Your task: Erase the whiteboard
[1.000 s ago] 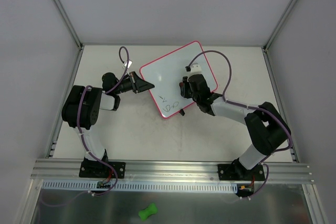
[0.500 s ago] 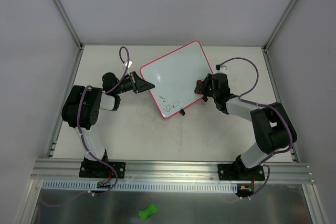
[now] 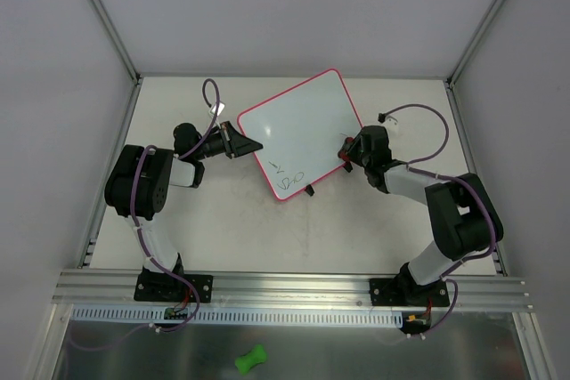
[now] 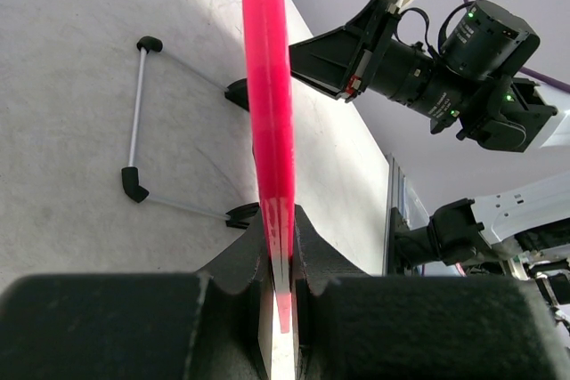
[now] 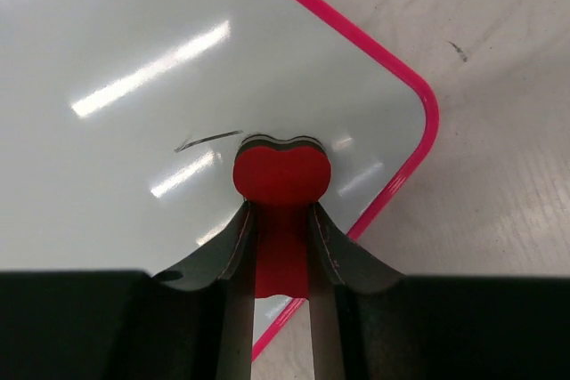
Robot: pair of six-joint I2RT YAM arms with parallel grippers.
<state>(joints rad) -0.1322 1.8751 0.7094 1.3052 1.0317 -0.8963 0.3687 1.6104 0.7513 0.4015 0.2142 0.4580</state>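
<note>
Pale surface [image 3: 223, 220], whiteboard [image 3: 298, 126] pinched at rim by left fingers [image 4: 248, 260]; eraser [image 5: 282, 175] pinched in right fingers [image 5: 227, 246], now swung to right edge, scribbles [image 3: 289, 177] unwiped.

Dark scribbles [image 3: 289, 177] on whiteboard [image 3: 298, 122], nothing legible

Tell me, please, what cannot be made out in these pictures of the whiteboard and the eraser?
- Top view: the scribbles on the whiteboard are too small to read.
- Left wrist view: the whiteboard sits edge-on in the left gripper, so its writing face is hidden.
- Right wrist view: the eraser in the right gripper hides its own underside, so contact with the board cannot be told.
</note>
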